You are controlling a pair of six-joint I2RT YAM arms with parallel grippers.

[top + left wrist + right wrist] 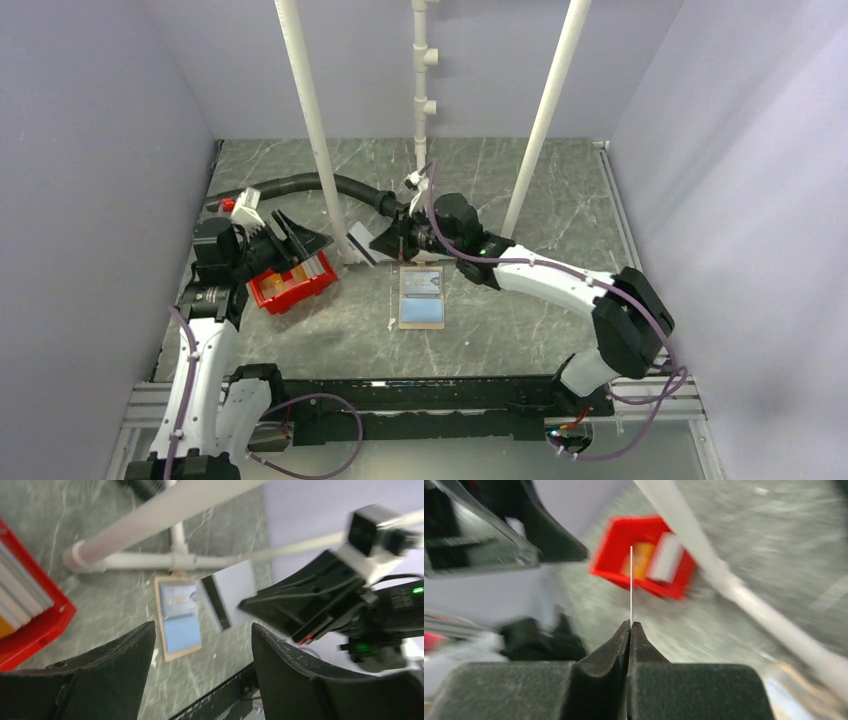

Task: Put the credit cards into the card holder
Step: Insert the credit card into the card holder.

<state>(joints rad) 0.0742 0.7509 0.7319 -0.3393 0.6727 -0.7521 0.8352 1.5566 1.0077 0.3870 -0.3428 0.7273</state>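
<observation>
The card holder (421, 297) lies open and flat mid-table, tan-edged and pale blue inside; it also shows in the left wrist view (177, 617). My right gripper (387, 241) hangs just behind it, shut on one credit card (360, 243), pale with a dark stripe (227, 592). The right wrist view shows that card edge-on (631, 585) between the closed jaws of the right gripper (630, 625). More credit cards (318, 266) stand in the red bin (275, 296). My left gripper (305, 240) is open and empty above the bin, also in its own view (202, 630).
White PVC posts (318, 130) rise from the table behind the grippers, with a floor bar (145, 560) near the bin. A black hose (300, 186) runs along the back left. Pale lavender walls close in both sides. An orange item (642, 560) sits in the bin.
</observation>
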